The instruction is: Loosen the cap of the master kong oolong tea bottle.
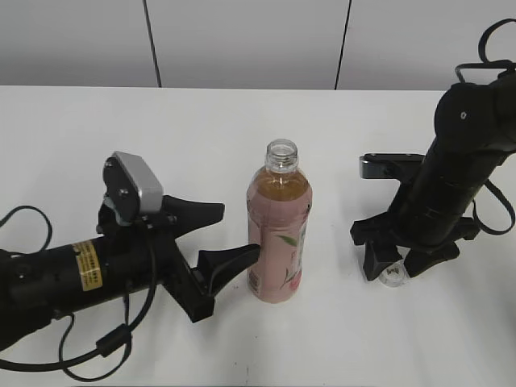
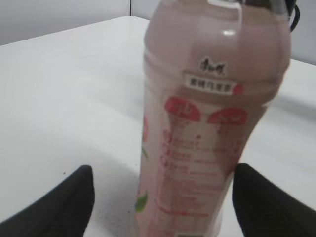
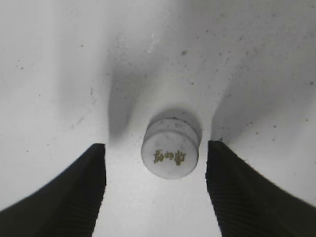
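The right gripper (image 3: 155, 185) points down at the table (image 1: 201, 137), jaws apart — the cap (image 3: 170, 149), white with small gold lettering on top, sits on the surface between them, touching neither. The left gripper (image 2: 160, 207) also stands spread, its fingers pointing at the master kong oolong tea bottle (image 1: 279, 226) — upright mid-table, mouth uncapped, pink label, amber tea.

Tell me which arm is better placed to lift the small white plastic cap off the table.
Right. The right gripper is open, fingers either side of the small white plastic cap; the left gripper points at the pink-labelled tea bottle.
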Tool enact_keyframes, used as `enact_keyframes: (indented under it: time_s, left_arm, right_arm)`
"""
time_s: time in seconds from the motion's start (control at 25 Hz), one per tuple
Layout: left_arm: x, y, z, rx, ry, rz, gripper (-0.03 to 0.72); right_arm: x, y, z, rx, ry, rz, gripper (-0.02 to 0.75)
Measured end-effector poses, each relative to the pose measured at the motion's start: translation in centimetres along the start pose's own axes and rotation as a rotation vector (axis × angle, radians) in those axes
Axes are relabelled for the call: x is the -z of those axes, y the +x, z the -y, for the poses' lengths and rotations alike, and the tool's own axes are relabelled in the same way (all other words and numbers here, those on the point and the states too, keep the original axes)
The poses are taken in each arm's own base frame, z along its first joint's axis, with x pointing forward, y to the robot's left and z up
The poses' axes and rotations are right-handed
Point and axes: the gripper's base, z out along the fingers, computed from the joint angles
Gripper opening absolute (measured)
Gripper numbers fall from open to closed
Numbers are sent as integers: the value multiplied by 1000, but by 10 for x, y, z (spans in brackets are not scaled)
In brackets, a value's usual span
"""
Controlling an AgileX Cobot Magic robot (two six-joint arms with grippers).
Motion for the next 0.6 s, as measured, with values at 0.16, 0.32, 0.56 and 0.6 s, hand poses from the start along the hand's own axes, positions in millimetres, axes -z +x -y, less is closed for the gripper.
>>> enact_keyframes:
  time_s: [0.16, 0.32, 0.56, 0.6]
  left_arm:
    - [19, -5, -5, -24, -48, 6, 515]
    - [28, -18, -5, -90, -23, 43, 515]
    - [39, -34, -5, -229, -76, -63, 512]
    - [42, -37, -8, -236, -117, -95, 512]
  right_arm:
    - [0, 0, 0, -2, -2, -1, 482]
    - [0, 0, -1, -10, -9, 0, 482]
    - [0, 0, -2, -19, -18, 1, 482]
    - [0, 0, -2, -19, -19, 0, 482]
